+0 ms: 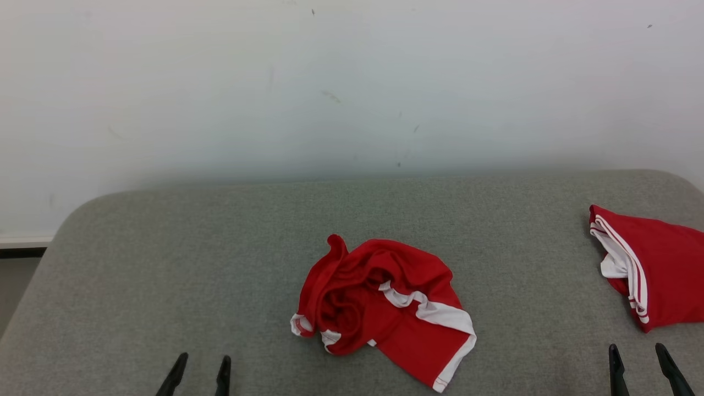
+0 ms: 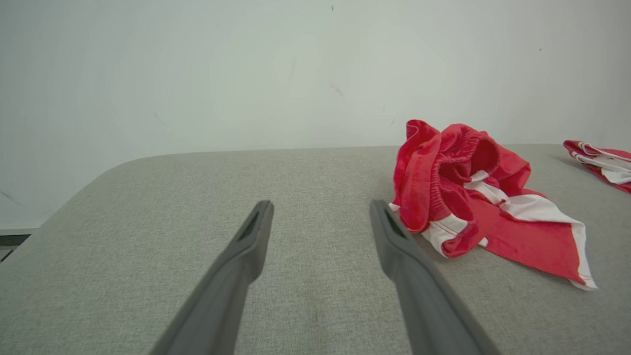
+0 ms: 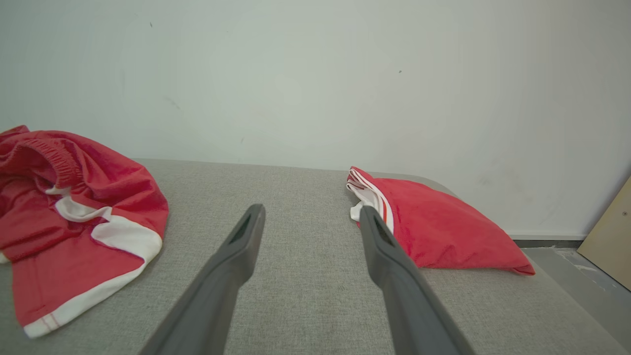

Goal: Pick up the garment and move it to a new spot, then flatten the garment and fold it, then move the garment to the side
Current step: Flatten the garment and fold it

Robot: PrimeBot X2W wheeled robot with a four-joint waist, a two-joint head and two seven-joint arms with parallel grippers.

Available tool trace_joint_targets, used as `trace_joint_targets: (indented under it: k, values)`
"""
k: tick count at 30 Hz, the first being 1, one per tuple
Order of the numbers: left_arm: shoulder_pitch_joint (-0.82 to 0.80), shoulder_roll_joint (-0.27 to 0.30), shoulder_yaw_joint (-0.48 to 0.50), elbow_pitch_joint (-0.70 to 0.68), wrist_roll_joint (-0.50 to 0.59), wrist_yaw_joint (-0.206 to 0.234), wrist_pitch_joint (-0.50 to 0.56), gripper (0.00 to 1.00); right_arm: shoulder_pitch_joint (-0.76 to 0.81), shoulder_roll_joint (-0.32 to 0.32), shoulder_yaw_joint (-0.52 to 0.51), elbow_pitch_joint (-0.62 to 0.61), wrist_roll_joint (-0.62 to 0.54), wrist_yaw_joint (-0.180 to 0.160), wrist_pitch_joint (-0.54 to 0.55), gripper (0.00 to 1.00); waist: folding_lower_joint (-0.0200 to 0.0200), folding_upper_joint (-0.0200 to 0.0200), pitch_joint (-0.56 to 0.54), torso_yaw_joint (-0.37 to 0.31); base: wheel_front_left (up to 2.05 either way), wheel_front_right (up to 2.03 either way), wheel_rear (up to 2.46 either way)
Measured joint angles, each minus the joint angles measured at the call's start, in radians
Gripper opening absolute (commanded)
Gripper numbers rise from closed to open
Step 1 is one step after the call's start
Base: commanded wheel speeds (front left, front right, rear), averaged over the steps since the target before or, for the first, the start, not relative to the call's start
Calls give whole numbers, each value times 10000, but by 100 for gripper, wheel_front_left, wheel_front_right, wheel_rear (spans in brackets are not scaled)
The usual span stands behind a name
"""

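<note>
The left gripper (image 1: 202, 360) hung over the near edge of the grey desk (image 1: 165, 264), its fingers apart and empty. The right gripper (image 1: 635, 349) was likewise spread with nothing in it. Between them, a little further in, the garment (image 1: 385, 297) lay crumpled, red with white trim. A second red piece (image 1: 654, 264) sat folded by the desk's right edge.

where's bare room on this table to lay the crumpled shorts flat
Widest bare patch: from the crumpled shorts to the grey table's left edge. A narrower gap lies between them and the folded red garment. Right end is crowded.
</note>
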Motion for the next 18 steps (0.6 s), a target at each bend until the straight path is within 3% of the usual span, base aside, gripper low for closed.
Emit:
trace_joint_targets:
  k: [15, 18]
  values:
    - [-355, -113, 410, -280, 121, -171, 2, 100, -19, 0, -8, -10, 4, 0, 0, 100, 0, 0, 84, -57, 0, 0, 0]
    - [-899, 123, -102, -441, 433, -280, 2, 100, -38, 0, 0, -19, 4, 0, 0, 100, 0, 0, 109, -63, 0, 0, 0]
